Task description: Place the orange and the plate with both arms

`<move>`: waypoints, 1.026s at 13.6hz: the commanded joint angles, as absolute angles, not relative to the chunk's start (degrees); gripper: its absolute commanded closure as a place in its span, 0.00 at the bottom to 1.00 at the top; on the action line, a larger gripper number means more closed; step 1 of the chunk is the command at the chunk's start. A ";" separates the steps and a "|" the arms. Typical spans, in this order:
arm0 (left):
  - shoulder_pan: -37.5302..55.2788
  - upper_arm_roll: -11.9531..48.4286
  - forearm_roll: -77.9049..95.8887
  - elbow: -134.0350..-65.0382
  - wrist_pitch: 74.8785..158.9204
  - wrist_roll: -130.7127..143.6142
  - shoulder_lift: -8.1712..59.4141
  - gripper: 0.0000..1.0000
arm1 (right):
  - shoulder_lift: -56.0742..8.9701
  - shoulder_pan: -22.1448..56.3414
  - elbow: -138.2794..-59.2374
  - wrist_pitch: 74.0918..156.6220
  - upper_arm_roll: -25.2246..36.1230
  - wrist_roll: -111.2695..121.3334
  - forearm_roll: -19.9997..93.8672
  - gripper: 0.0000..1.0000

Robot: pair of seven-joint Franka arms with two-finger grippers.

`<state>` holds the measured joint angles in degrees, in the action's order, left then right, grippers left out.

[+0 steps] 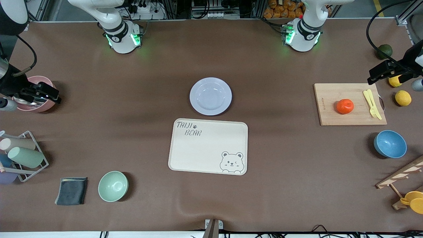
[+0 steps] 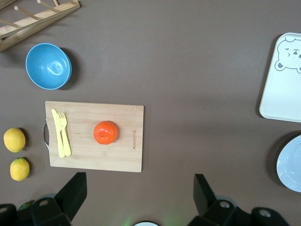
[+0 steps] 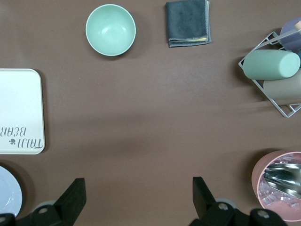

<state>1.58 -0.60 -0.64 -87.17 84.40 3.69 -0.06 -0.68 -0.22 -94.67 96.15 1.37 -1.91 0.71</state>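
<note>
The orange (image 1: 345,106) sits on the cutting board (image 1: 330,112) beside a yellow fork (image 1: 372,103); the plate (image 1: 210,96) lies mid-table, just farther from the front camera than the bear tray (image 1: 208,146). The left gripper (image 2: 137,194), wide open and empty, hovers at its table end near the lemons (image 1: 403,98) and should come straight down, fingers straddling the fruit's widest part. The right gripper (image 3: 136,194), equally open and empty over the pink bowl (image 1: 44,106), should catch the plate's rim.

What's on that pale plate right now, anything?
Empty. The plate shows only its bare glossy centre; the orange sits apart on the wooden cutting board, toward the left arm's end of the table.
</note>
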 commanded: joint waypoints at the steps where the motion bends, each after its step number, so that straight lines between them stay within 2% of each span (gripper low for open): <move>1: 1.49 -0.88 -0.09 -86.31 83.85 3.43 0.00 0.00 | -1.32 0.00 -93.52 95.54 1.23 -2.02 -0.09 0.00; 4: 1.49 -1.14 -0.44 -84.64 83.85 3.43 0.09 0.00 | -1.32 -0.09 -93.52 95.54 1.14 -2.20 -0.09 0.00; 6: 1.23 -1.14 -0.53 -85.86 83.76 2.47 0.26 0.00 | -1.23 -0.35 -93.52 95.36 1.23 -2.28 -0.09 0.00; 8: -0.35 -1.14 -0.53 -90.41 84.80 2.29 0.44 0.00 | -1.14 -0.53 -93.60 95.27 1.23 -2.81 0.00 0.00; 11: -2.98 -0.97 -0.61 -102.88 94.89 2.28 -1.31 0.00 | -1.32 -0.53 -94.04 95.27 1.32 -2.72 1.83 0.00; 14: -3.86 -0.97 -2.72 -111.24 99.74 2.29 -1.49 0.00 | -1.93 -0.53 -94.74 95.27 1.32 -2.46 5.18 0.00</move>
<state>-3.22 -1.19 -1.27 -105.08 96.71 3.30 0.89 -1.12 -0.27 -94.88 95.61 1.45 -1.97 3.10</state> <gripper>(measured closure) 0.000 0.000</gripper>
